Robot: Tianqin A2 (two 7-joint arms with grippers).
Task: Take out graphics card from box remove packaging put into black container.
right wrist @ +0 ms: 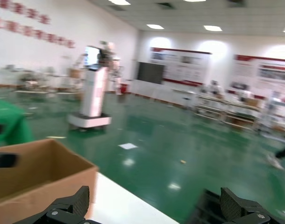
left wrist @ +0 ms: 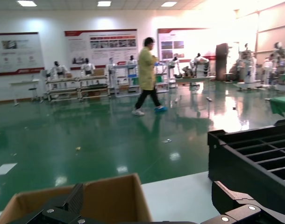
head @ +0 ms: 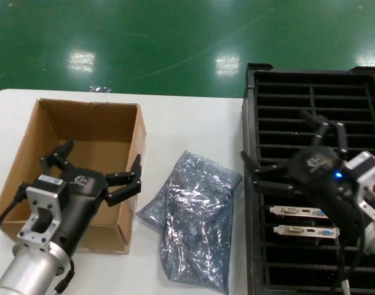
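left gripper (head: 94,170): fingers spread, empty, over the box (head: 89,132), one finger beyond its right wall | right gripper (head: 293,150): fingers apart, empty, above the black container (head: 252,110) | two graphics cards (head: 301,221) slotted in the container just nearer than the right fingers | packaging (head: 193,218) crumpled on table (head: 193,123) between both grippers

Both arms are silver metal cylinders with bracketed wrists, black cables and black logo-marked housings, ending in black-fingered grippers; the right wrist shows a blue light.
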